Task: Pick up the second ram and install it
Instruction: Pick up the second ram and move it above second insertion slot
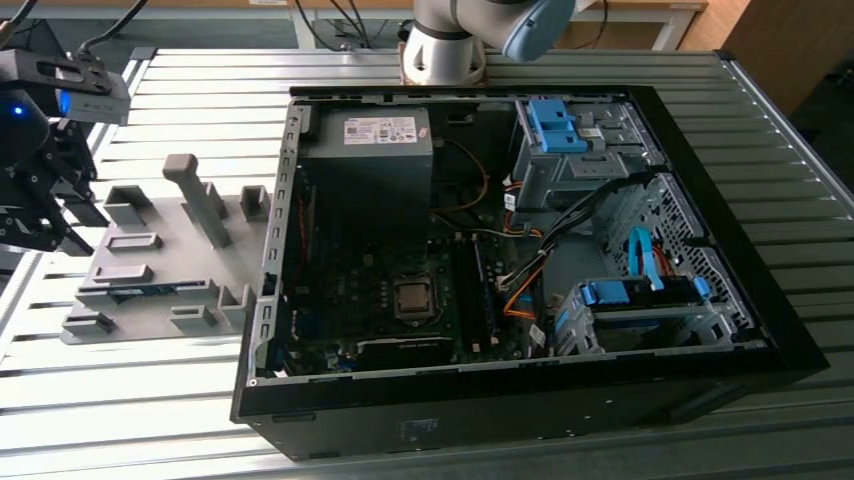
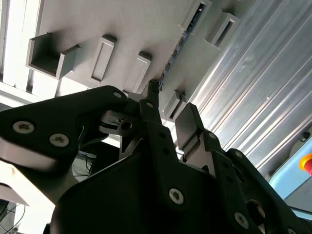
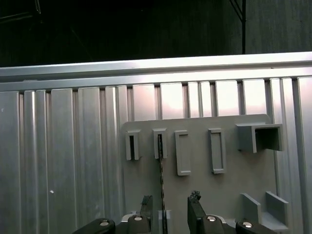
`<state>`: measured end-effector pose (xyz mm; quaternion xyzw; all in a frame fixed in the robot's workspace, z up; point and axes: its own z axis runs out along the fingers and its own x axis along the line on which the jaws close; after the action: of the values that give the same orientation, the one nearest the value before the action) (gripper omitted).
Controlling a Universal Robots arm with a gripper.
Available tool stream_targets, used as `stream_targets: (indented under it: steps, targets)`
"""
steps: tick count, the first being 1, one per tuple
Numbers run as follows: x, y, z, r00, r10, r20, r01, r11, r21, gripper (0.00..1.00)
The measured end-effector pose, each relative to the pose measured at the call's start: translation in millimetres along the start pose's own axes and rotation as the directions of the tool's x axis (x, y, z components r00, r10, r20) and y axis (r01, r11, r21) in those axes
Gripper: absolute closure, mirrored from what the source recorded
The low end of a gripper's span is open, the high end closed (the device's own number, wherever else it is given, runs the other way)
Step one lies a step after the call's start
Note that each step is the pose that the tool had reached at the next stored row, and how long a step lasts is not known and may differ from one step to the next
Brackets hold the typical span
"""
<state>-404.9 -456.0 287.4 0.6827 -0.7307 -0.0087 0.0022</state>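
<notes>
The second ram (image 3: 161,180) stands on edge in a slot of the grey fixture plate (image 3: 224,190), showing as a thin dark line. In the second wrist view the ram (image 2: 178,46) runs along the plate between raised blocks. The exterior view shows the ram as a blue-green sliver (image 1: 150,291) low in the fixture plate (image 1: 160,250). My gripper (image 3: 170,209) hangs above the plate, open, its black fingers (image 3: 195,212) on either side of the ram's line and apart from it. The gripper (image 2: 168,109) holds nothing. In the exterior view the gripper (image 1: 54,225) is at the far left.
An open black computer case (image 1: 534,250) lies on the ribbed metal table (image 1: 174,110), to the exterior view's right of the fixture. Inside are the motherboard (image 1: 400,290), a power supply (image 1: 367,150) and blue drive latches (image 1: 554,125). Grey blocks (image 1: 200,195) rise from the fixture plate.
</notes>
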Motion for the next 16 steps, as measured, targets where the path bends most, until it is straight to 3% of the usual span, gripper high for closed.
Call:
stream_targets:
  steps: [4,10,16]
  targets:
    - [0.0,0.0,0.4,1.0000,0.000,0.0000,0.000,1.0000,0.0002,0.58]
    - [0.0,-0.1,9.3,1.0000,0.000,0.0001,0.000,1.0000,0.0003,0.58]
    - [0.1,-0.2,10.8,1.0000,0.000,0.0002,0.000,1.0000,0.0004,0.58]
